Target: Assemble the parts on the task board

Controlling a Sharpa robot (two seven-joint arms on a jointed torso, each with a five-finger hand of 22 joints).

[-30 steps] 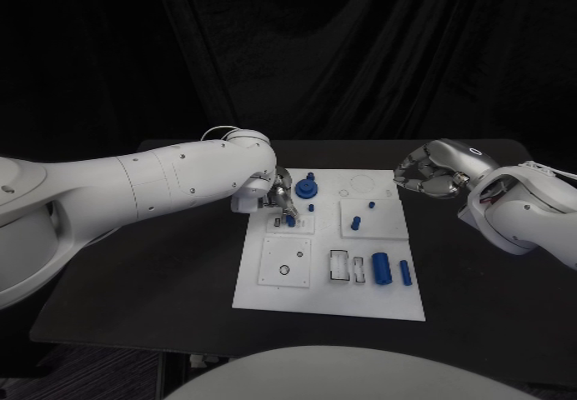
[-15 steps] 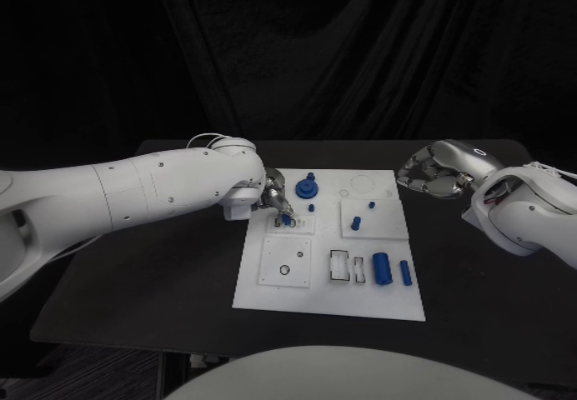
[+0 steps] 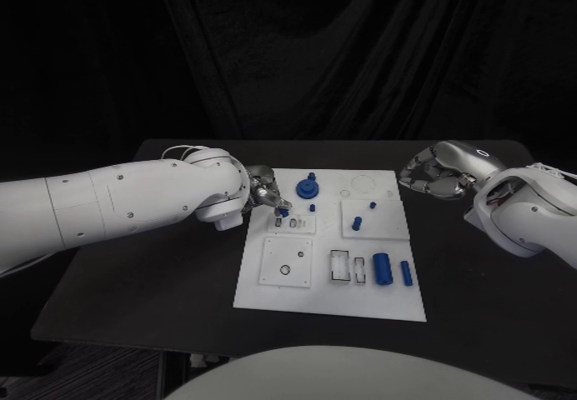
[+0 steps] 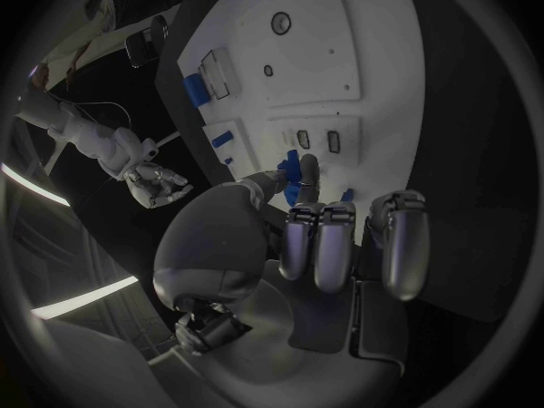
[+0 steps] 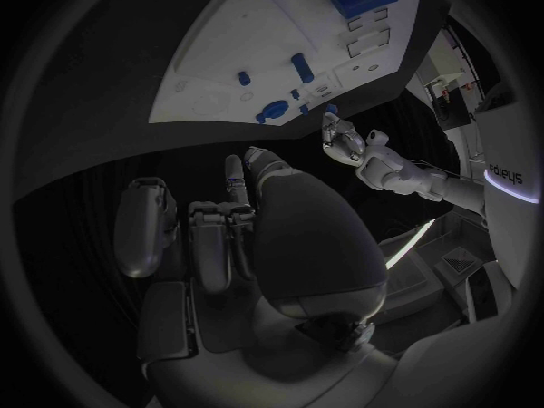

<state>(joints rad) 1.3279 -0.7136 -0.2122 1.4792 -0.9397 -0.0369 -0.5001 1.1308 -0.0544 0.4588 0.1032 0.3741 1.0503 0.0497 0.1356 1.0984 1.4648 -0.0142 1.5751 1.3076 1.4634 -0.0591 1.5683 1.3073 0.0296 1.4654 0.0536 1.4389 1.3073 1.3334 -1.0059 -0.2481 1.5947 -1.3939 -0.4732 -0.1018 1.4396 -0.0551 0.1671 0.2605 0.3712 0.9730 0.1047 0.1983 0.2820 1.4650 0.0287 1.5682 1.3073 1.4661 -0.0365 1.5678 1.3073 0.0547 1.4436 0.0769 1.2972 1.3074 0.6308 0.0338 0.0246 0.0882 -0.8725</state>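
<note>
Roughly midway: left hand (image 3: 267, 194) pinches a small blue part (image 3: 282, 212) over the task board (image 3: 331, 296); right hand (image 3: 435, 177) curled empty beside it; loose parts remain.

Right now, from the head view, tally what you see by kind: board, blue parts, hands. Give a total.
Board: 1
Blue parts: 8, seven on the board and one small one at the left hand's fingertips, seemingly pinched
Hands: 2, left hand and right hand
Total: 11
</note>
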